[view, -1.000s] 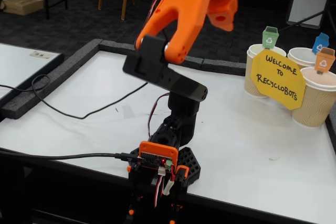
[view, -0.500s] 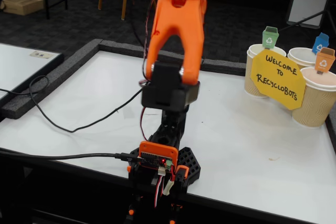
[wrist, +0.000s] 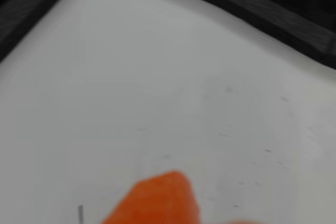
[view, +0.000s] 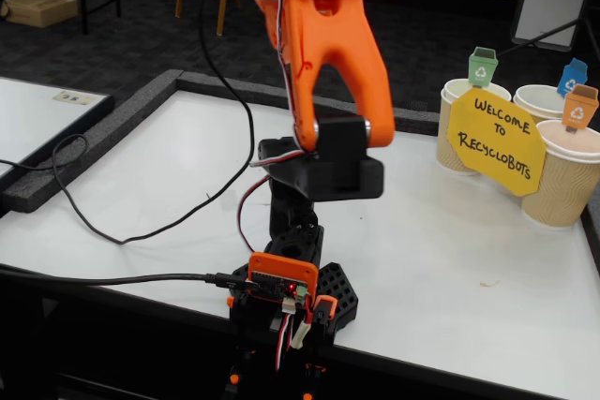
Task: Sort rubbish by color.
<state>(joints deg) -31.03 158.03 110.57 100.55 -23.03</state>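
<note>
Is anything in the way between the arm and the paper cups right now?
Only the yellow sign, standing in front of the cups in the fixed view; the white table before them looks bare. No rubbish shows in either view.

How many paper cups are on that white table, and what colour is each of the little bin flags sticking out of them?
Paper cups: 3
Green flag: 1
Blue flag: 1
Orange flag: 1
Total: 3 cups, 3 flags, grouped behind the yellow sign. No paper wads show in either view.
</note>
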